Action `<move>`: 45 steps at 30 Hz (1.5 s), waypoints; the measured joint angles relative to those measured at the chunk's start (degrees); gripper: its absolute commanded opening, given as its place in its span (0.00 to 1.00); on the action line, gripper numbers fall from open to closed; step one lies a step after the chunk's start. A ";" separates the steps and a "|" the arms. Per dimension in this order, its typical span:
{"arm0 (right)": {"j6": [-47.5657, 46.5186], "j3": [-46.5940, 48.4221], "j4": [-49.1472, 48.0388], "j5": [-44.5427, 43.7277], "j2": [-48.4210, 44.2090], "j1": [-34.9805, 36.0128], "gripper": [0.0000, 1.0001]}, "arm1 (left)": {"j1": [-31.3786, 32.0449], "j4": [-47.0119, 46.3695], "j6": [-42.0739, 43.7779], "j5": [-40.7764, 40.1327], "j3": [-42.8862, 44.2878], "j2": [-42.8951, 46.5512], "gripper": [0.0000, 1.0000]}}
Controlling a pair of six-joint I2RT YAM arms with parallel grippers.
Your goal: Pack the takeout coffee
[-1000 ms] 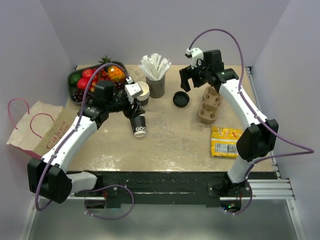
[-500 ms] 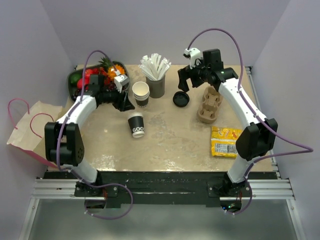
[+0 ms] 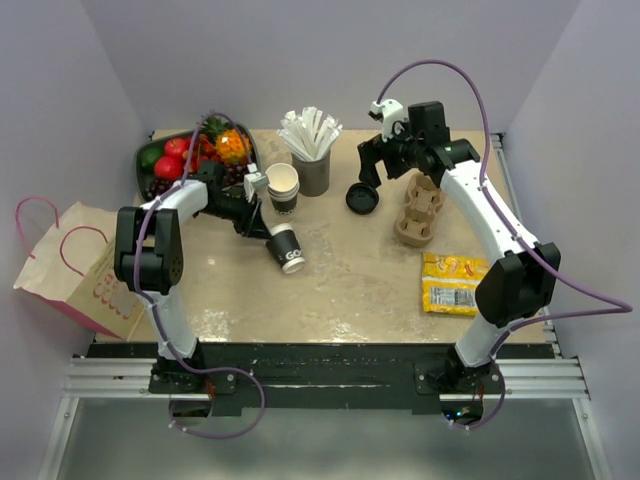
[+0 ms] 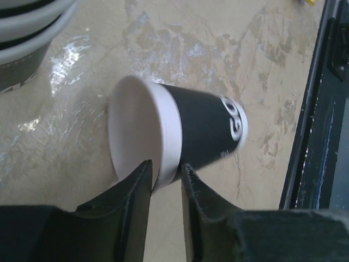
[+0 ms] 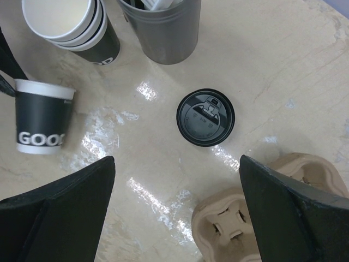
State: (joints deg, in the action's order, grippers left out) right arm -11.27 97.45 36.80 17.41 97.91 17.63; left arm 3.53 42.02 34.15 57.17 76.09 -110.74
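Fingers (image 4: 133,191) of the left gripper (image 4: 166,166) are closed across the white rim of the takeout cup (image 4: 202,128), one finger inside the mouth and one outside against the dark wall. The cup is lidless and is held tilted, its mouth turned toward the gripper and its lettered base toward the near edge of the table (image 3: 350,290). From above, it is seen left of centre, just in front of the stack of cups (image 3: 283,185). Its black lid (image 5: 205,117) lies flat on the table, well apart from the cup, between the grey straw holder (image 5: 163,33) and the cardboard cup carrier (image 5: 256,218). The right gripper (image 5: 177,159) is held above the lid with its jaws spread wide and nothing between them. A fruit tray (image 3: 185,160) is set at the far left corner, a paper bag (image 3: 75,265) is seen off the table's left side, and a yellow packet (image 3: 452,283) lies near the right arm.
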 measured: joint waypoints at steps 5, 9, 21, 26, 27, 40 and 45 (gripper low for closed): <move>-0.39 -0.46 0.17 -0.33 -0.15 0.00 0.99 | 0.00 3.48 3.21 2.43 1.42 -0.83 0.00; -0.48 -0.46 0.26 -0.35 -0.15 0.00 0.99 | 0.00 7.17 6.29 3.21 2.45 -0.81 0.00; -0.79 -0.46 0.48 -1.20 -0.15 0.00 0.99 | 2.71 18.67 17.35 -9.29 4.96 19.78 0.00; -0.79 -0.79 0.44 -1.40 -0.15 0.07 0.99 | 9.55 22.45 24.50 -22.16 7.78 24.11 0.00; -0.79 -0.98 0.35 -1.40 -0.15 0.07 0.99 | 11.17 22.62 25.40 -24.79 7.52 24.30 0.00; -0.76 -4.26 -0.63 -1.42 -0.17 0.37 0.99 | 30.75 13.99 26.47 -50.49 -3.61 26.45 0.00; -0.76 -5.70 -0.74 -1.46 -0.31 0.37 0.99 | 32.54 11.67 25.40 -56.54 -5.75 25.83 0.00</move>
State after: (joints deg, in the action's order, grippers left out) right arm -12.03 91.74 36.05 15.94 97.60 18.00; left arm 36.07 53.69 59.55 0.62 70.35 -84.90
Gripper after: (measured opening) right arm 0.986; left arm 0.037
